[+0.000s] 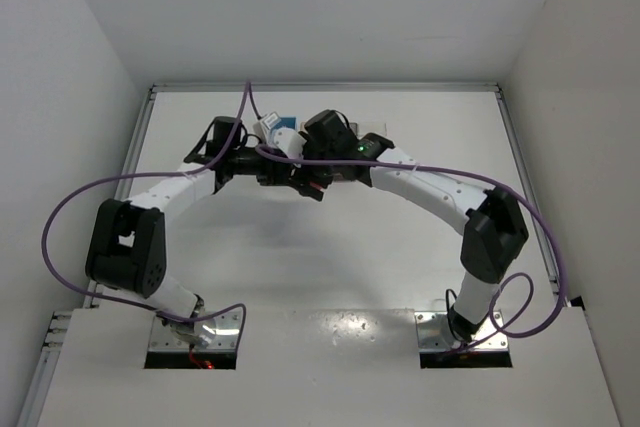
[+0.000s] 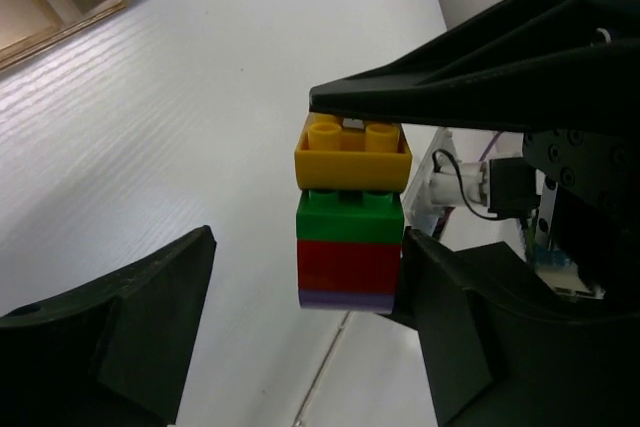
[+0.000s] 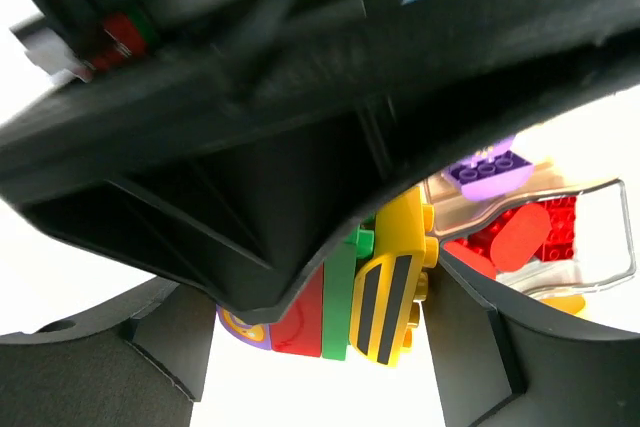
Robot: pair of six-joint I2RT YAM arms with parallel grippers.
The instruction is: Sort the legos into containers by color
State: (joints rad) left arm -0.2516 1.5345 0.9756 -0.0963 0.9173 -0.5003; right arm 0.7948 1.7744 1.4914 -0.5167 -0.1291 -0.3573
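Fig. 1. We find the stack of bricks [image 2: 350, 217] above the table [image 1: 330, 267], between the fingers of the right gripper [image 3: 325, 332]. It touches one finger of the left gripper [image 2: 305, 247] (a gap lies on its other side). Behind stand the bins [image 2: 40, 7], one holding loose bricks [image 3: 530, 237].

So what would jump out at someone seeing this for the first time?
A lego stack, yellow over green, red and purple, is held up in the right gripper, seen close in both wrist views. From above, the left arm and right arm arch together at the far middle of the table.
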